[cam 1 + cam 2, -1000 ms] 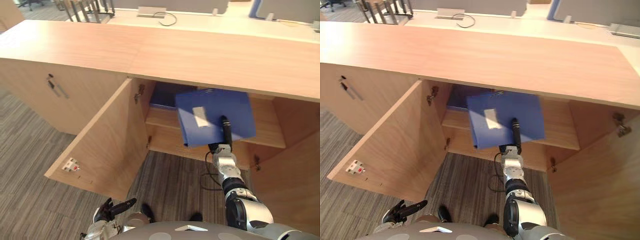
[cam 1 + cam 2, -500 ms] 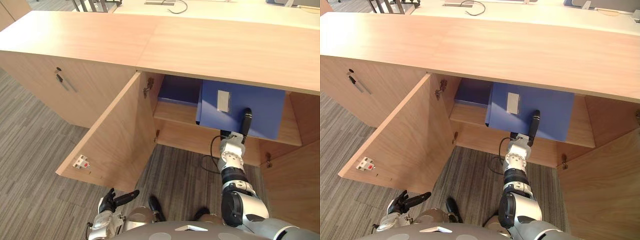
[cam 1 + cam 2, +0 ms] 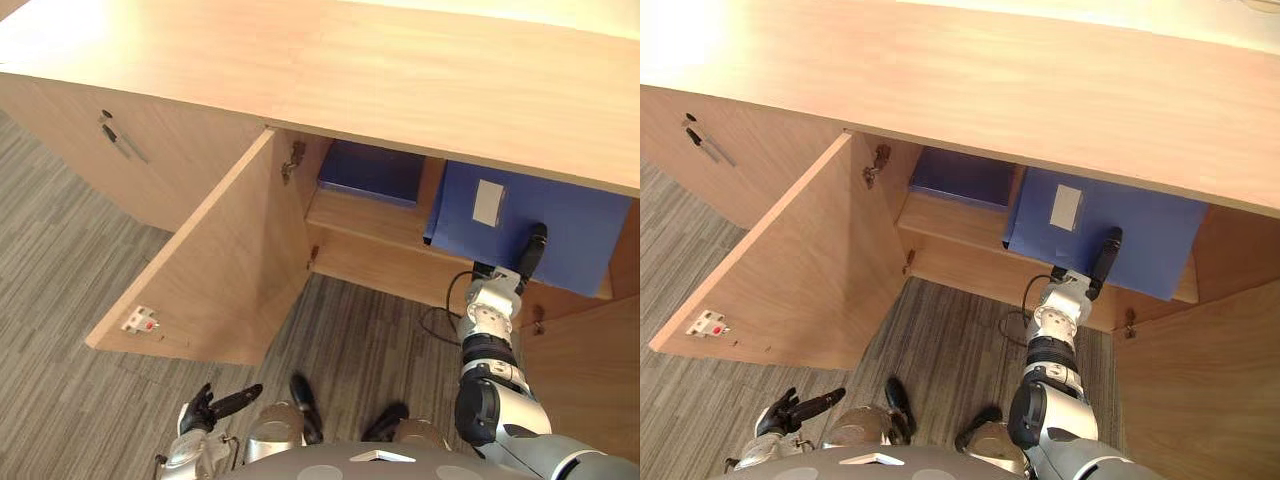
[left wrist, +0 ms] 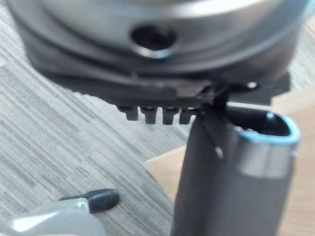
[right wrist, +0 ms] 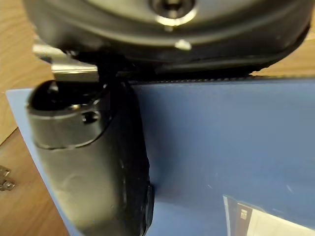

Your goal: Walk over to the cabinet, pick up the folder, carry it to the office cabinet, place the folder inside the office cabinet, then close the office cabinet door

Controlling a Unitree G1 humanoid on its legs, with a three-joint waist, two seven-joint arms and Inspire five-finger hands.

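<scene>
the office cabinet (image 3: 400,80) stands open, its left door (image 3: 215,260) swung out wide over the grey carpet floor (image 3: 60,260) and its right door (image 3: 585,370) open at the lower right edge of the eye views. a small white latch with a red spot (image 3: 140,322) sits on the near edge of the left door. inside, a wooden shelf (image 3: 365,215) runs across the opening, and a second blue folder (image 3: 372,172) lies flat on its left part, near the hinge.

the folder (image 3: 570,225), blue with a white label (image 3: 488,202) on its upper face, is in the right half of the opening, above the shelf, with its far edge tucked under the cabinet's top. it is tilted, its near edge lower than the far one; whether it touches the shelf cannot be told. the right hand (image 3: 533,248) holds it at the near edge: the dark thumb lies pressed on the blue upper face, as the right wrist view shows from close (image 5: 93,162), while the fingers are under the folder and hidden, so the grip reads as a pinch between thumb and fingers.

the left hand (image 3: 205,408) hangs low at the robot's left side over the carpet, well apart from the cabinet, its fingers (image 3: 238,398) loosely straight and apart, holding nothing

to the left of the opening a neighbouring closed door bears a slim dark handle (image 3: 120,140)
</scene>
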